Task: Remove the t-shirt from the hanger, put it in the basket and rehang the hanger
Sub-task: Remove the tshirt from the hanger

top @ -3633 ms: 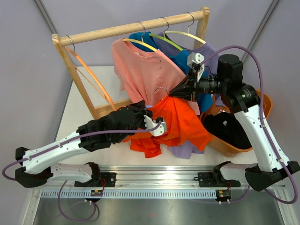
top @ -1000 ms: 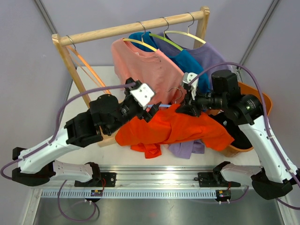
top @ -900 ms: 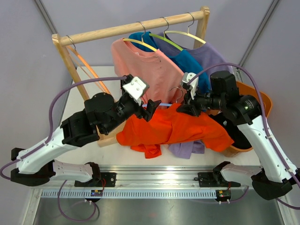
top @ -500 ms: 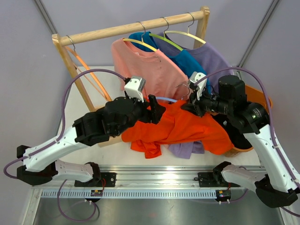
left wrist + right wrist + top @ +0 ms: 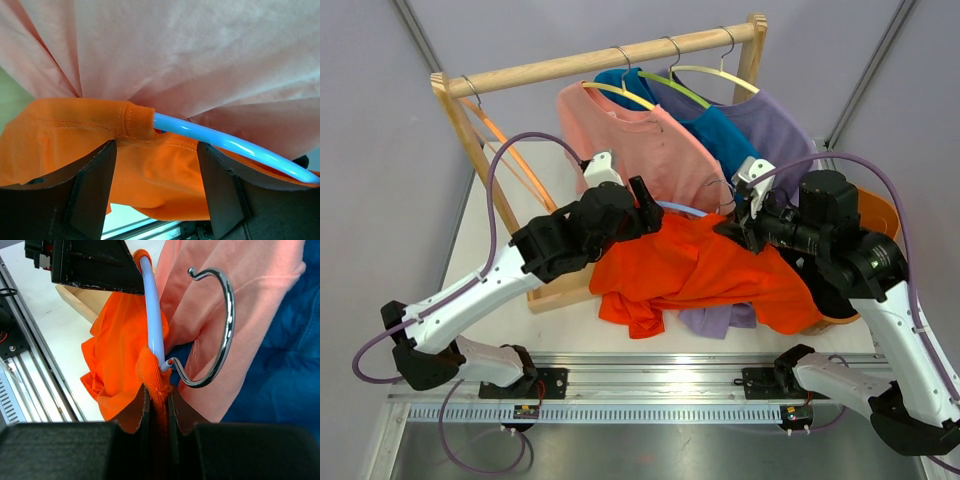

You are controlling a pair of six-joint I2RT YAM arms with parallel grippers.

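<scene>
Right wrist: fingers (image 5: 90,450) tight on orange t-shirt (image 5: 120,355)

a robotics lab: bare grey walls (image 5: 380,150), white table (image 5: 570,325), arms (image 5: 470,300) bolted to a metal rail (image 5: 650,385).

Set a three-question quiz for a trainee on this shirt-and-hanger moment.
1. True or false: the orange t-shirt is fully off the blue hanger.
2. What does the right pincer pinch? A) orange t-shirt B) pink shirt C) wooden rail
3. Fill in: the left pincer stands ___, with a finger on either side of the shirt's edge on the hanger.

Key: 1 false; 2 A; 3 open.
</scene>
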